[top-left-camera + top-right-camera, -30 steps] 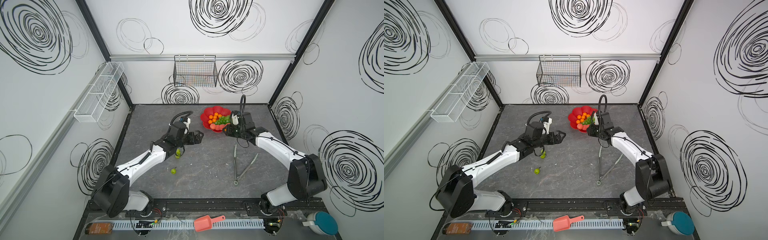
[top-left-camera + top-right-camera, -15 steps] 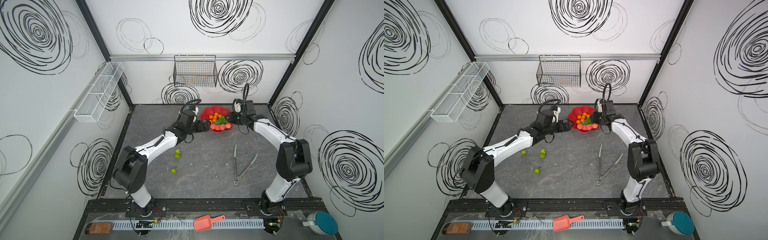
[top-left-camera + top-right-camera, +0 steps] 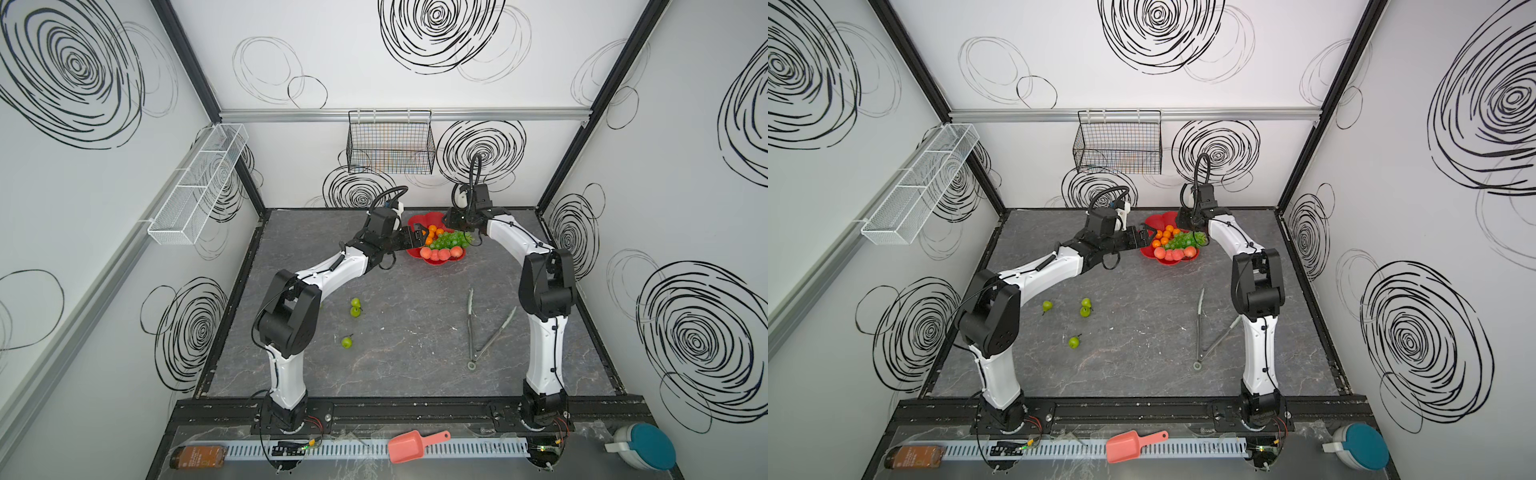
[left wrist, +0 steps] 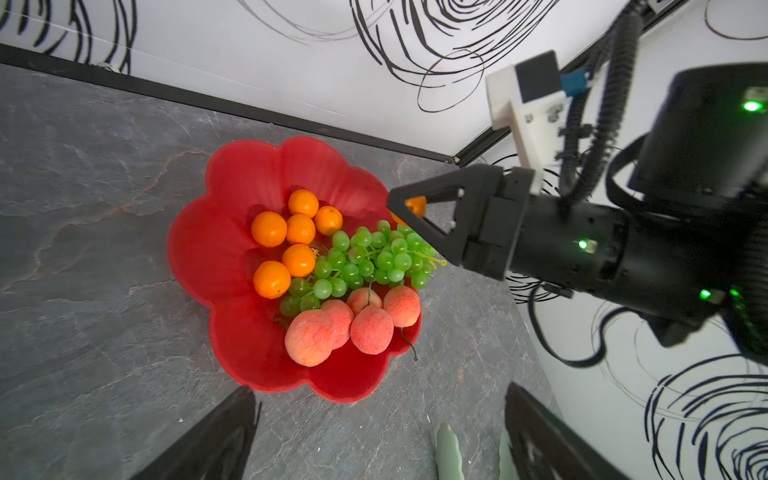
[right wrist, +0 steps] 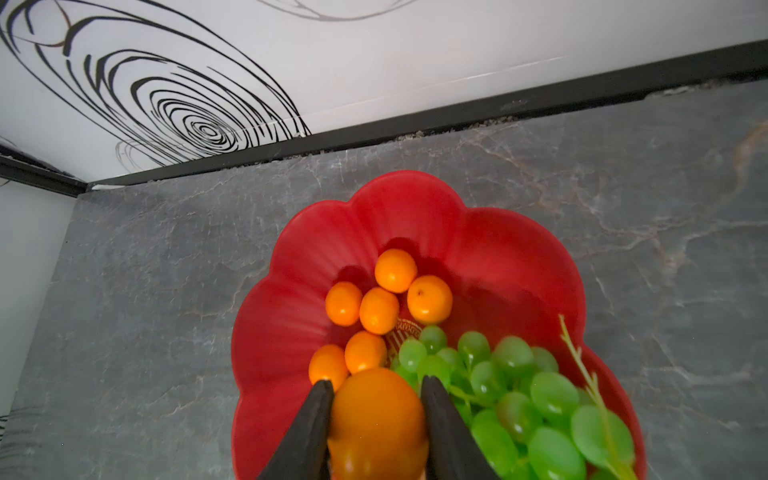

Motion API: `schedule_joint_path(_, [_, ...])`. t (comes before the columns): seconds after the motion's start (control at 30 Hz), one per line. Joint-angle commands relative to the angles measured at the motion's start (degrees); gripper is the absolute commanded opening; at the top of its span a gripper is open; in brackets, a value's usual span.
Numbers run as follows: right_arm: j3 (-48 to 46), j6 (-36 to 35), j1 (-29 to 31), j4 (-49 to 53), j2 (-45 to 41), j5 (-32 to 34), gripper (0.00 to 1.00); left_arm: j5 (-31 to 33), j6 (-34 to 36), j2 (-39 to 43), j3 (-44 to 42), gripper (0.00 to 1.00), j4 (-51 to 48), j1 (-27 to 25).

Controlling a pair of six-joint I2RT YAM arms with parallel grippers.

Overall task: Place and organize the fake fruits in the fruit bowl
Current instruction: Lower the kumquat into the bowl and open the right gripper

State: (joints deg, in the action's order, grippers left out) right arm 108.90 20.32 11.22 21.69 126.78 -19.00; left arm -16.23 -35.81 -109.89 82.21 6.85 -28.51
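Left arm has swung away from the pears (image 3: 1086, 307) to the fruit bowl's (image 4: 232, 232) left rim. Left gripper (image 3: 419, 236) fingers are spread and empty. Right gripper (image 5: 377, 382) has shifted above the bowl's right side, fingers clamped on an orange (image 5: 376, 419). The bowl sits far-centre on the tabletop (image 3: 415, 332). The pears are still loose near-left, so the job isn't done.

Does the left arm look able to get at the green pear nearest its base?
Probably yes. The left claw is open, and that green pear lies alone on bare table, nothing over it. The arm must first fold back from the fruit bowl.
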Motion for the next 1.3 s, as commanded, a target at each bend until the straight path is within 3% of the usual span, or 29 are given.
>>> schedule_joint_path(0.0, [6.90, -2.12, -0.07, 4.98, 4.20, 1.97, 0.34, -3.38, -1.67, -1.35, -0.74, 0.96, 6.77, 1.69])
schedule_joint_path(0.6, [20.77, -3.34, -0.06, 6.43, 16.91, 6.09, 0.35, -4.96, -2.68, -2.94, -1.00, 0.96, 6.71, 2.80])
schedule_joint_path(1.27, [23.85, -1.66, -0.15, 5.88, 20.04, 4.88, 0.44, -4.07, -1.98, -2.92, -0.74, 0.96, 5.27, 2.80])
